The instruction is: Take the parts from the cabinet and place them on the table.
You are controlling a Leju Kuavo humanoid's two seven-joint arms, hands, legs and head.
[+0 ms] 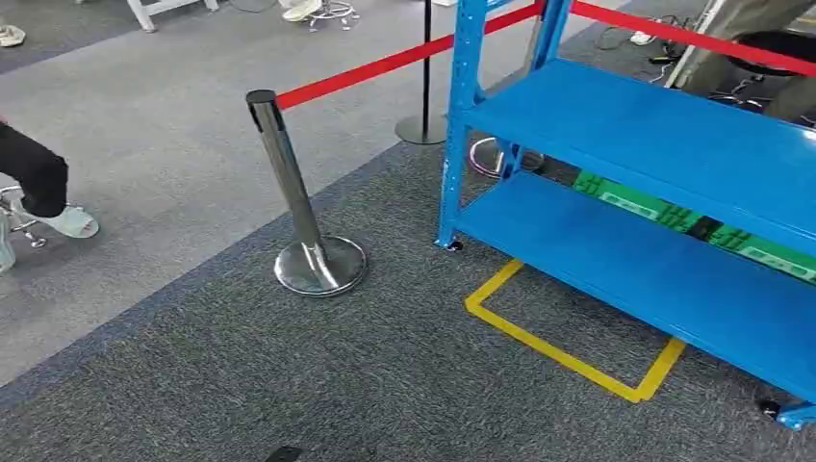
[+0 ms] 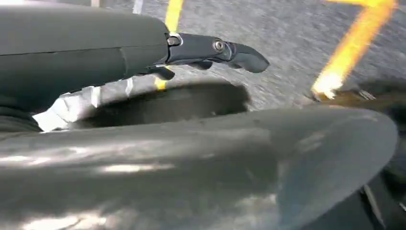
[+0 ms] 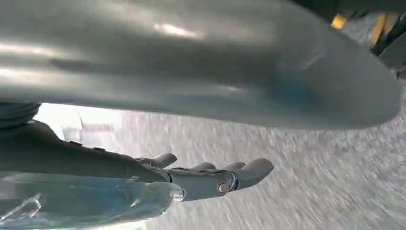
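Note:
The blue metal cabinet [image 1: 654, 144] stands to my right in the head view, an open rack with two shelves of bare blue metal. Green crates with whitish labels [image 1: 640, 204] show behind the lower shelf [image 1: 625, 260]. In the left wrist view my left hand [image 2: 95, 52] hangs over the grey carpet with its dark fingers [image 2: 215, 48] stretched out, apart from the thick thumb [image 2: 191, 163], holding nothing. My right hand [image 3: 95, 163] hangs the same way, fingers [image 3: 225, 177] straight with nothing in them. A glassy, shiny surface [image 3: 86, 201] lies along its far side; I cannot tell what it is.
A chrome barrier post [image 1: 293, 183] on a round base stands left of the rack, with a red belt [image 1: 385, 63] running to a second black post [image 1: 425, 67]. Yellow tape [image 1: 558, 351] marks a rectangle on the carpet in front of the rack. A person's leg [image 1: 34, 173] is at the far left.

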